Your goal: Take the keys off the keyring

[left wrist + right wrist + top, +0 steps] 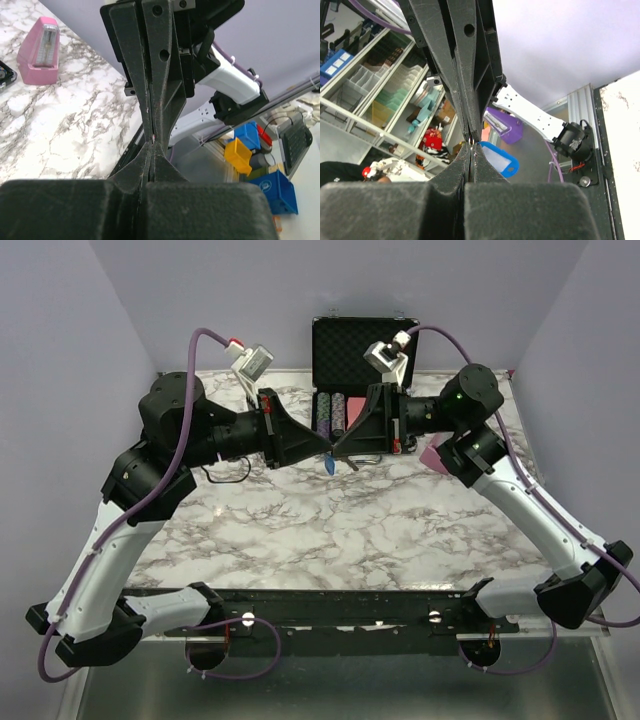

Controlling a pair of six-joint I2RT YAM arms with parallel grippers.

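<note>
2 robot arms are seen reaching inward over a marbled surface [300,530], their tips brought nose to nose above its far middle. The left tool [325,448] is closed tight, and the right tool [343,450] is closed tight as well. A small blue oval key tag is seen hanging right at the meeting point. Which tool has hold of it cannot be told, and the keyring is too small to be made out. An open black case [365,340] with rows of chips [335,412] is set just behind the tools. A pink wedge [432,452] is placed beside the right arm.
</note>
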